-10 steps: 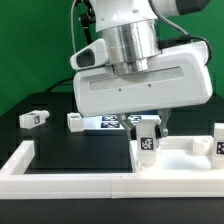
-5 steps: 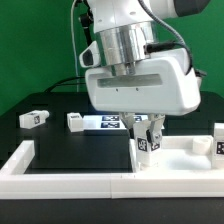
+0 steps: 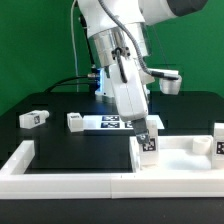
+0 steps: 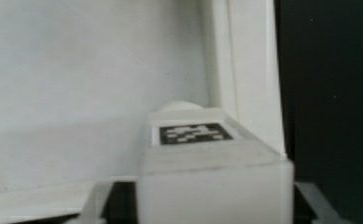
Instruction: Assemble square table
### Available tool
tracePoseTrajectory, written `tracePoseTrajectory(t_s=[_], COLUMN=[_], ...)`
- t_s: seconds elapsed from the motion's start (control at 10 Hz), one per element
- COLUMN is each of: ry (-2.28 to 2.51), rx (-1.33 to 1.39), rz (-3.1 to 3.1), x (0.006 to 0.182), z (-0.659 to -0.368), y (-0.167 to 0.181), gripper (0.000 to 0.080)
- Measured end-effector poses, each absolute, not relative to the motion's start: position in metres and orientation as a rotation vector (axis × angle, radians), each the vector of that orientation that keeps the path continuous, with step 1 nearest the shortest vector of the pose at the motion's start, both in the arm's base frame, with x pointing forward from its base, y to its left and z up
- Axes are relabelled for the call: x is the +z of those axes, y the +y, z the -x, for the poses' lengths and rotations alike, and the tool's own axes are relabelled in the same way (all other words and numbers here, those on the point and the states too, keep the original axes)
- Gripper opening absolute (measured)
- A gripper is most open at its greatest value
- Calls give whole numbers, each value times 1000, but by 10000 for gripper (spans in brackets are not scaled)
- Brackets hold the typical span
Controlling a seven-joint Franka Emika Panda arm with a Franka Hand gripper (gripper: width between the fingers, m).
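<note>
The square table slab [image 3: 182, 156] lies white and flat at the exterior view's right, inside the border wall. A short white leg block [image 3: 149, 144] with a tag stands upright on its near left corner. My gripper [image 3: 146, 130] is tilted above that leg, its fingers down either side of it and closed on it. In the wrist view the leg [image 4: 203, 165] fills the middle, tag on top, with one finger [image 4: 110, 203] showing on each side, against the slab [image 4: 89, 80]. Other leg blocks lie apart: two at the left [image 3: 33, 117] [image 3: 76, 121] and one at the right [image 3: 218, 140].
The marker board [image 3: 108, 123] lies on the black table behind the gripper. The long low white border wall [image 3: 60, 172] runs along the front and up the left side. A green backdrop stands behind.
The wrist has turned sharply about the leg: the broad face of the hand faced the camera before, and now the hand is edge-on and tilted. The leg stays on the slab's corner.
</note>
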State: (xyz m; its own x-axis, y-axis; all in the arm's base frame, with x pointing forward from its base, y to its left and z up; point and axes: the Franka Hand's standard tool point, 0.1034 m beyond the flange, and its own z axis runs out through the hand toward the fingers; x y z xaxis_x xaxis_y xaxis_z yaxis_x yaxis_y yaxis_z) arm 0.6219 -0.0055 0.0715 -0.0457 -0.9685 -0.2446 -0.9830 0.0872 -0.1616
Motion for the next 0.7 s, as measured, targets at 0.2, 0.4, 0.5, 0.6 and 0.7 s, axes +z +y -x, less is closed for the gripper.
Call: tracePoseTrajectory(t_s=[0.2, 0.4, 0.5, 0.6, 0.7], ry=[2016, 1618, 1615, 1480, 1418], rx=[65, 38, 31, 11, 1], rz=[2018, 2398, 2393, 2480, 2517], x=[71, 75, 74, 74, 74], z=[-621, -624, -624, -624, -624], y=[-4, 3, 2, 1, 1], gripper=[538, 618, 641, 647, 649])
